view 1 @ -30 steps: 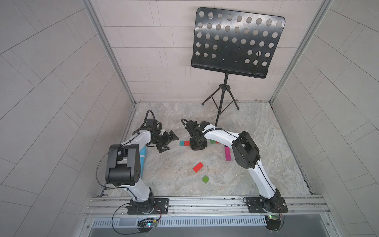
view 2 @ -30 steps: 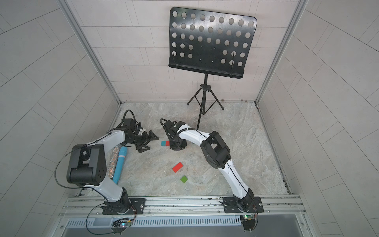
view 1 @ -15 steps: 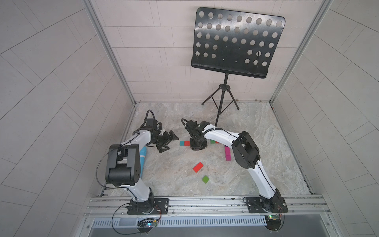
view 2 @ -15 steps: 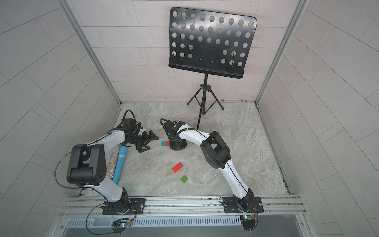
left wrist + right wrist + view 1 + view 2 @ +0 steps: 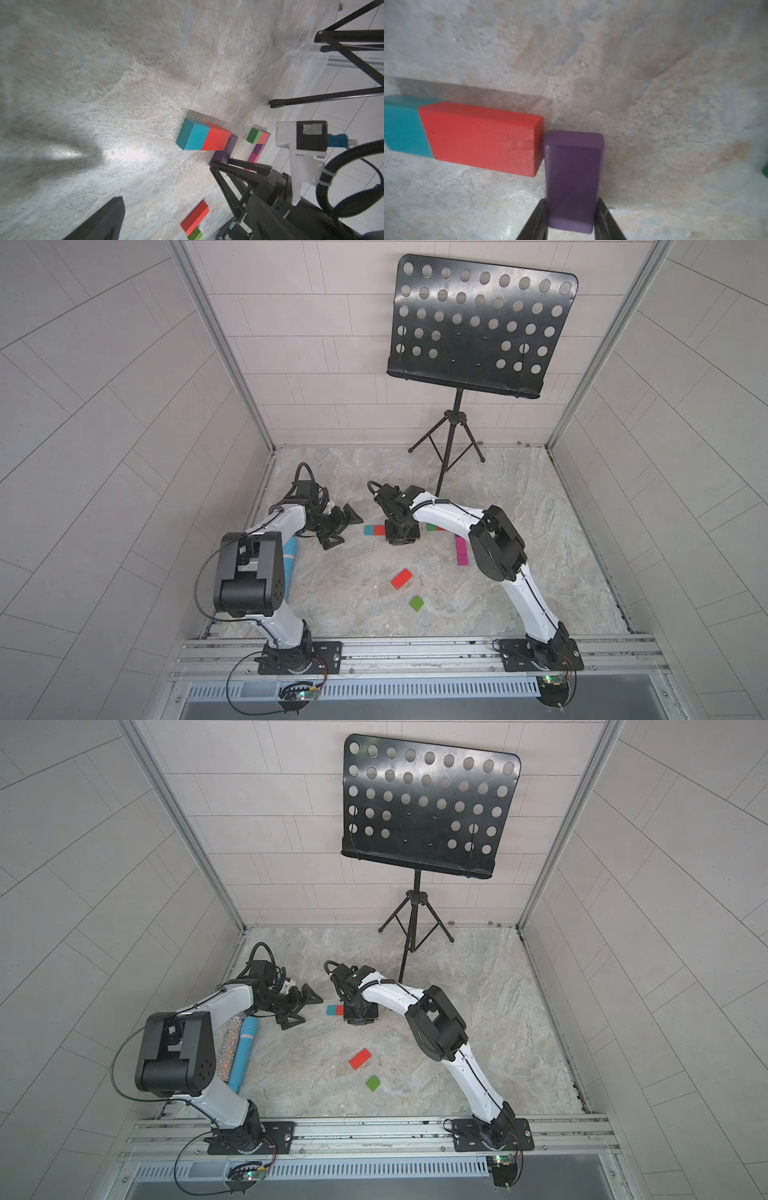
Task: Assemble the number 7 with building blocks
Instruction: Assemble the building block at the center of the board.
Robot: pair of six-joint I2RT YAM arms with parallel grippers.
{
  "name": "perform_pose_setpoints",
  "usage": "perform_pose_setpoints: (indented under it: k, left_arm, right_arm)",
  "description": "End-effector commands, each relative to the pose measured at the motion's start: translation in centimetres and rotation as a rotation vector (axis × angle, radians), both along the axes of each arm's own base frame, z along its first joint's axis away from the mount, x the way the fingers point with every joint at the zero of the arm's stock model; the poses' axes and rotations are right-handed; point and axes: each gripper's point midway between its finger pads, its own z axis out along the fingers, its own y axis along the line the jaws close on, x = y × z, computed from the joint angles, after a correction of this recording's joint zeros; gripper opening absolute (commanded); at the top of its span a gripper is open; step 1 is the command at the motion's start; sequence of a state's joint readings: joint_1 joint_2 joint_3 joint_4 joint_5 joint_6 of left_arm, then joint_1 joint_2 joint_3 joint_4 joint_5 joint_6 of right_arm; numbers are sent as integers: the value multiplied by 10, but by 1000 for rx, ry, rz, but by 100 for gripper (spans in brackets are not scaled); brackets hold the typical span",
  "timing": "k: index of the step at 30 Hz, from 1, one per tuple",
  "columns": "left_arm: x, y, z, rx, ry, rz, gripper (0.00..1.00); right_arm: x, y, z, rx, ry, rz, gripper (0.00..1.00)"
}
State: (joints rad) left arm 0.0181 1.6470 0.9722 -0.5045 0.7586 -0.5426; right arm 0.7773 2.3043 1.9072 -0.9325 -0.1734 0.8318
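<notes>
A teal block (image 5: 369, 529) and a red block (image 5: 379, 529) lie end to end in a row. My right gripper (image 5: 401, 536) is shut on a purple block (image 5: 573, 178) held low at the floor, its far end beside the red block (image 5: 483, 138). A green block (image 5: 254, 135), a small red one (image 5: 264, 137) and a magenta stem (image 5: 461, 549) lie beyond it, partly hidden by the right arm. A loose red rectangle (image 5: 401, 579) and a green square (image 5: 416, 603) lie nearer the front. My left gripper (image 5: 338, 526) stands open and empty, left of the teal block.
A black music stand (image 5: 478, 327) on a tripod (image 5: 446, 448) stands at the back, one leg close behind the right wrist. A glittery cylinder (image 5: 230, 1048) and a blue cylinder (image 5: 245, 1052) lie along the left wall beside the left arm.
</notes>
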Motion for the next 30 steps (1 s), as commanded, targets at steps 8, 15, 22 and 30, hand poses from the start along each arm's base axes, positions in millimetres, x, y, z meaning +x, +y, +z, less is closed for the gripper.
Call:
perform_pose_setpoints:
  k: [8,15,22,30]
  left_arm:
    - [-4,-3,-7,-13,12,-13,100]
    - [-4,-3,-8,-16,12,-13,100]
    - [-4,-4,-9,-19,13,-15,100]
    - [-4,-5,-9,-22,12,-17,100]
  right_arm:
    - [1,-6,-7,-37,13,-37,39]
    - [2,-5,-9,-31,17,-44,39]
    - [2,-5,-11,-30,24,-57,39]
    - [2,-5,-12,-28,28,-74,40]
